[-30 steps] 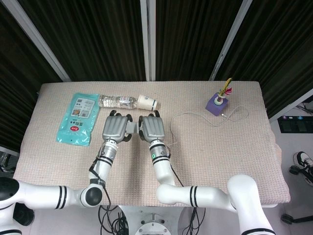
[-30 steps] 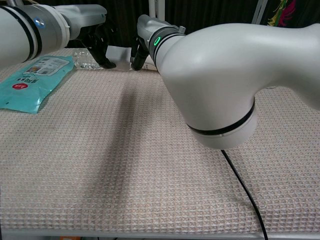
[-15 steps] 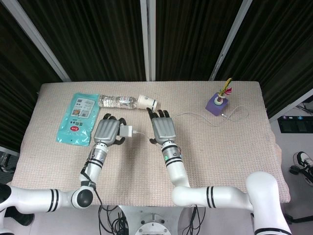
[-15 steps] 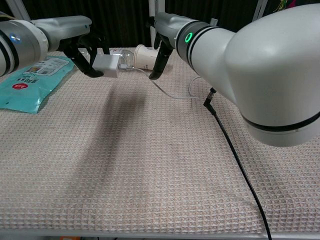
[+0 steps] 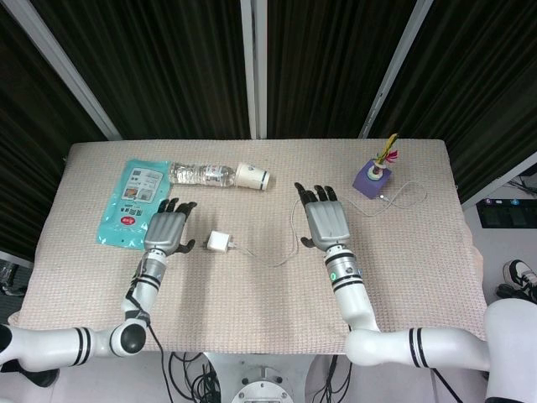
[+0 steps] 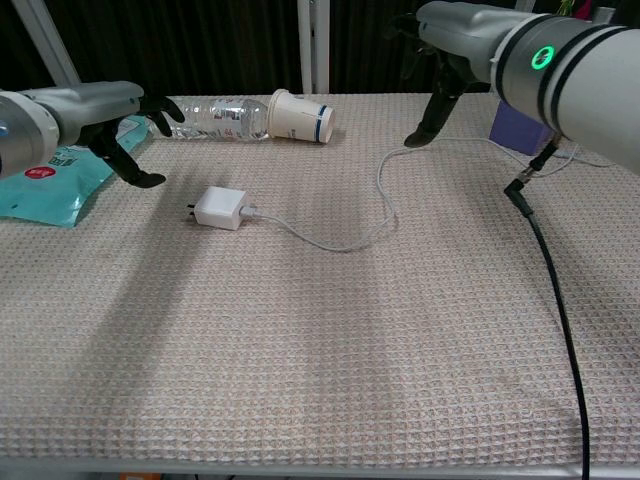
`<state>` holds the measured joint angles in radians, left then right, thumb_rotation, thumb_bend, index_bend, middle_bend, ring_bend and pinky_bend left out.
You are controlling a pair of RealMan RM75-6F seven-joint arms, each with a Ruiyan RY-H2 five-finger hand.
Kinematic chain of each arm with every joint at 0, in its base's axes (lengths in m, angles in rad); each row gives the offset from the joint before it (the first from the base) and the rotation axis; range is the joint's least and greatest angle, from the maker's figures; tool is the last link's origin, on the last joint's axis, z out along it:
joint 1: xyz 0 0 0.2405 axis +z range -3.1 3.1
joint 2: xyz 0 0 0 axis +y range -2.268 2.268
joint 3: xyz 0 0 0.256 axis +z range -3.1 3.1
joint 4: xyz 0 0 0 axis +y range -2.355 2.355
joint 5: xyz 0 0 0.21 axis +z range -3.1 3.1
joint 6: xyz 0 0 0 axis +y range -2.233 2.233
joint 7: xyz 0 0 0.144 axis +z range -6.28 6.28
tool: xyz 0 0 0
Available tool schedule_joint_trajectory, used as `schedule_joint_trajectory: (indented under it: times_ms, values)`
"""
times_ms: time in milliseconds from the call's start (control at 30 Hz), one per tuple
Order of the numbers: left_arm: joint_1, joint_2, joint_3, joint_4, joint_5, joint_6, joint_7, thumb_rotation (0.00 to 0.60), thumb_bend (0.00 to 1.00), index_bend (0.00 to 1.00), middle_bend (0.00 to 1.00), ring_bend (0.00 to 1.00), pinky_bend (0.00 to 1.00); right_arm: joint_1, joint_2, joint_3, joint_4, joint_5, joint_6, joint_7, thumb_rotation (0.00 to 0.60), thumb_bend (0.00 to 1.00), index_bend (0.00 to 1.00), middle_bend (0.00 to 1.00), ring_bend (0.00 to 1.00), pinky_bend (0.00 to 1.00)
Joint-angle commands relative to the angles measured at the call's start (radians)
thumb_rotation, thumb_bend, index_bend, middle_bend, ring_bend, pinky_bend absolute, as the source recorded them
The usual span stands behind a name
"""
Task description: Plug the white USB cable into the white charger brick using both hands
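Note:
The white charger brick [image 5: 219,243] [image 6: 221,207] lies flat on the beige mat between my hands. The white USB cable [image 5: 281,250] [image 6: 345,236] is plugged into its right side, curves across the mat, and runs back toward the purple holder. My left hand [image 5: 167,228] [image 6: 120,125] hovers open to the left of the brick, not touching it. My right hand [image 5: 323,217] [image 6: 448,60] is open with fingers spread, to the right of the cable's bend, holding nothing.
A clear water bottle [image 5: 199,174] and a paper cup [image 5: 252,176] lie on their sides at the back. A teal wipes packet [image 5: 134,201] lies at the left. A purple holder [image 5: 372,177] stands at the back right. A black cable [image 6: 553,290] crosses the right side.
Both hands let go and drew apart, the left leftward and the right rightward. The brick, earlier held in the left hand, now lies on the mat with the cable in it.

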<state>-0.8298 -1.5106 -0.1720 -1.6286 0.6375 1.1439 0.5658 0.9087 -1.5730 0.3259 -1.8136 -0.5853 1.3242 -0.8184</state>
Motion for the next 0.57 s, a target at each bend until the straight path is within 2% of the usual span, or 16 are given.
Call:
schedule_joint_trajectory:
  times_ms: [33, 133, 267, 400, 567]
  values:
    - [0.070, 0.060, 0.024, -0.049, 0.098, 0.091, -0.053, 0.600, 0.28, 0.13, 0.15, 0.00, 0.02, -0.086, 0.115, -0.069, -0.096, -0.076, 0.027, 0.053, 0.600, 0.07, 0.01, 0.21, 0.08, 0.10]
    - [0.142, 0.133, 0.055, -0.093, 0.192, 0.190, -0.088, 0.600, 0.27, 0.14, 0.15, 0.00, 0.02, -0.155, 0.210, -0.119, -0.153, -0.149, 0.039, 0.110, 0.600, 0.09, 0.07, 0.21, 0.08, 0.10]
    - [0.255, 0.236, 0.111, -0.135, 0.320, 0.322, -0.142, 0.600, 0.26, 0.15, 0.15, 0.00, 0.01, -0.281, 0.356, -0.189, -0.203, -0.318, 0.038, 0.310, 0.600, 0.15, 0.10, 0.21, 0.08, 0.10]
    - [0.359, 0.330, 0.172, -0.170, 0.418, 0.391, -0.225, 0.600, 0.26, 0.16, 0.15, 0.00, 0.00, -0.396, 0.472, -0.258, -0.191, -0.507, 0.049, 0.527, 0.600, 0.17, 0.11, 0.20, 0.06, 0.10]
    - [0.470, 0.394, 0.232, -0.207, 0.511, 0.474, -0.263, 0.600, 0.24, 0.16, 0.15, 0.00, 0.00, -0.518, 0.540, -0.332, -0.153, -0.685, 0.137, 0.647, 0.600, 0.17, 0.11, 0.20, 0.05, 0.10]
